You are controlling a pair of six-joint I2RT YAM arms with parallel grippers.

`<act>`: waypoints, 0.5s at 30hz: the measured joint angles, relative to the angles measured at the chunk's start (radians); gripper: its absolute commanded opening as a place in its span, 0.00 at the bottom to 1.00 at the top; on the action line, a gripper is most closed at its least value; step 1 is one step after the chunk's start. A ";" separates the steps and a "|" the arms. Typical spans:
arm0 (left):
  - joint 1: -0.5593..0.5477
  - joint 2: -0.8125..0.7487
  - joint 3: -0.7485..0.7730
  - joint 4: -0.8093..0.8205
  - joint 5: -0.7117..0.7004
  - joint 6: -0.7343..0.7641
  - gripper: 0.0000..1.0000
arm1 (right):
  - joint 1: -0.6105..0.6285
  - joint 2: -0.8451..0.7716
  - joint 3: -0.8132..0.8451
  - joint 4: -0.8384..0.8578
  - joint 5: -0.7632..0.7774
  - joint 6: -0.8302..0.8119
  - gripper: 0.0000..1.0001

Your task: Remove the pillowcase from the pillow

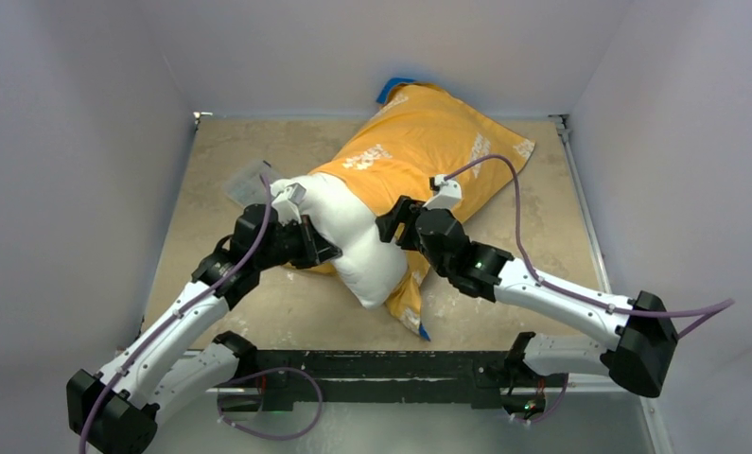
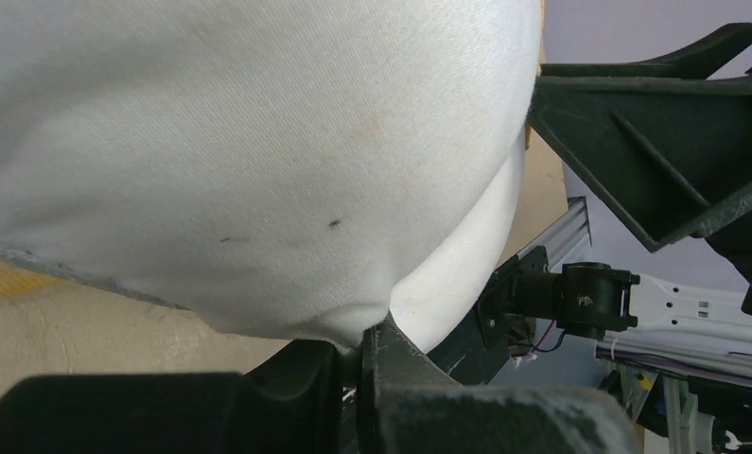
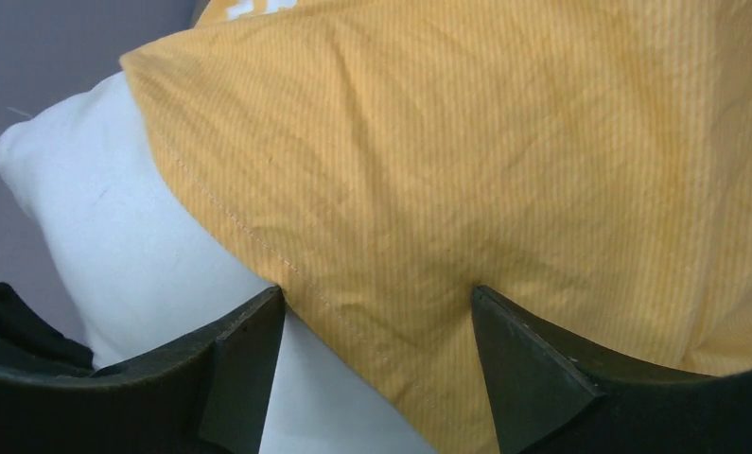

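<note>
The white pillow (image 1: 353, 227) sticks out of the open near end of the orange-yellow pillowcase (image 1: 428, 142), which still covers its far half. My left gripper (image 1: 323, 248) is shut on a pinch of the pillow's white fabric (image 2: 258, 142) at its left near side; the fold sits between the jaws (image 2: 370, 342). My right gripper (image 1: 391, 227) is open, its fingertips pressed against the pillowcase's hemmed edge (image 3: 428, 189), with the pillow (image 3: 116, 227) showing beside the hem. The jaws stand wide apart (image 3: 376, 303).
A clear plastic bag (image 1: 249, 182) lies on the tan table (image 1: 220, 312) at the left. White walls close in the back and sides. A blue edge (image 1: 391, 90) of the pillowcase rests against the back wall. A black rail (image 1: 372, 364) runs along the near edge.
</note>
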 measured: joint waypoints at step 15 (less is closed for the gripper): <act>0.000 -0.099 0.099 -0.178 -0.053 0.073 0.00 | -0.218 0.055 -0.079 0.091 -0.008 0.002 0.12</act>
